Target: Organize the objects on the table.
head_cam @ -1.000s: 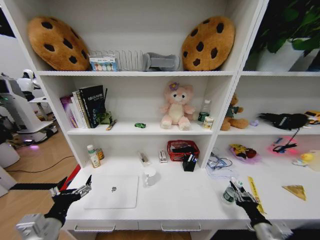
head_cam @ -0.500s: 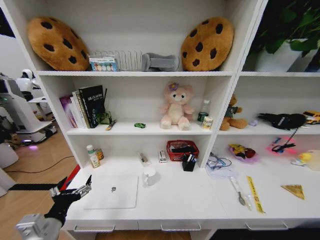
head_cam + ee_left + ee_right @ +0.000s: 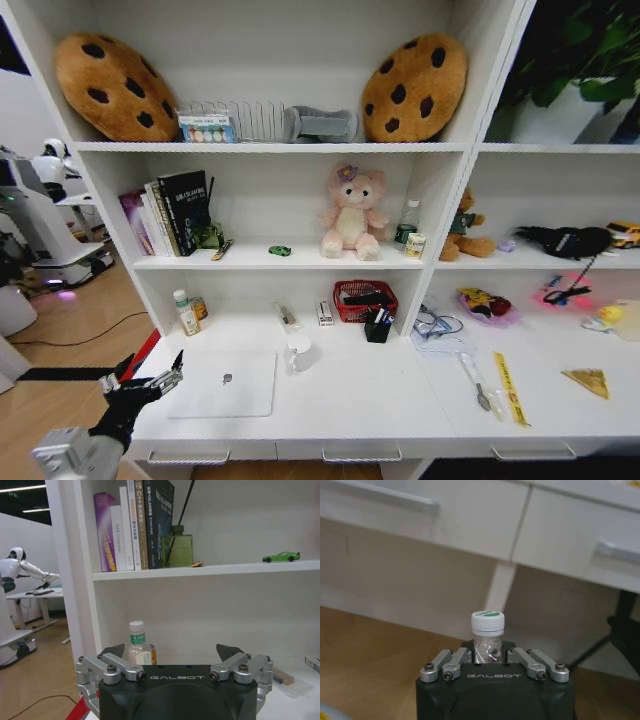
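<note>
A: While the left end effector hangs off the front left corner of the white surface, how do its fingers stand?

B: Spread wide with nothing between them; in the left wrist view the left end effector faces the shelving with its 2 dark tips well apart; a small white-capped bottle stands beyond them, near the shelf's side panel.

A: And the right end effector?

B: Closed on a small clear bottle with a white and green cap; the bottle stands upright between the fingers; behind it are the surface's drawer fronts with slim silver handles, seen from below, and wooden floor.

A: Where are the other task items?

B: The silver laptop lies shut on the left part of the surface, just beside the left end effector; the tiny green toy car sits on the middle shelf, between the books and the pink plush bear; pens stand in a black holder by the red basket.
</note>
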Robot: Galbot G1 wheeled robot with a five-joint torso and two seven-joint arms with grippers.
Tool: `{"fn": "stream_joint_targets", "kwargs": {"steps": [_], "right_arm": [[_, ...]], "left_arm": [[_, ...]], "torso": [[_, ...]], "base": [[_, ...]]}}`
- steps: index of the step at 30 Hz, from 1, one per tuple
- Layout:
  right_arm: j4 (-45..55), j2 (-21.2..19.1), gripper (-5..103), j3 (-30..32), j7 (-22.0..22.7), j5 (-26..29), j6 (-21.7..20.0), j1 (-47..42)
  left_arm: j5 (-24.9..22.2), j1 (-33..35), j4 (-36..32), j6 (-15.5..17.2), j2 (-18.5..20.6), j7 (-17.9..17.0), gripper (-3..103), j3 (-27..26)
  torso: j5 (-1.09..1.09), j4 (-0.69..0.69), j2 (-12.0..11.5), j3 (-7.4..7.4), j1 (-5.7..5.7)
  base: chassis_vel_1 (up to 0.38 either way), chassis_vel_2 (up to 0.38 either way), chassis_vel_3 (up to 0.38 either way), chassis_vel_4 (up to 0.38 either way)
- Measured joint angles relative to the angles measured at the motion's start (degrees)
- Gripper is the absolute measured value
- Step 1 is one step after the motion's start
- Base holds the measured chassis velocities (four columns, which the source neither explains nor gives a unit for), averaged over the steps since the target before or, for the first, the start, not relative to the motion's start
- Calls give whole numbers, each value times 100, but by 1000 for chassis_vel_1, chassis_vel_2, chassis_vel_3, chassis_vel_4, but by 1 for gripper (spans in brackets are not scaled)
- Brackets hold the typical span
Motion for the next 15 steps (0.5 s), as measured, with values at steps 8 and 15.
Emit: {"fn": "stream_joint_targets", "kwargs": {"steps": [8,15], "right_arm": [[-1263,-187,26,203,109,453,-745,1004],[-1435,-187,26,312,125,611,-1037,1408]], "left_arm": [[0,0,0,0,0,1,100,0],[0,0,0,0,0,1,100,0]], "torso": [[-2,-2,0,0,0],[0,-1,0,0,1]], "base": [[0,0,0,0],[0,0,0,0]]}}
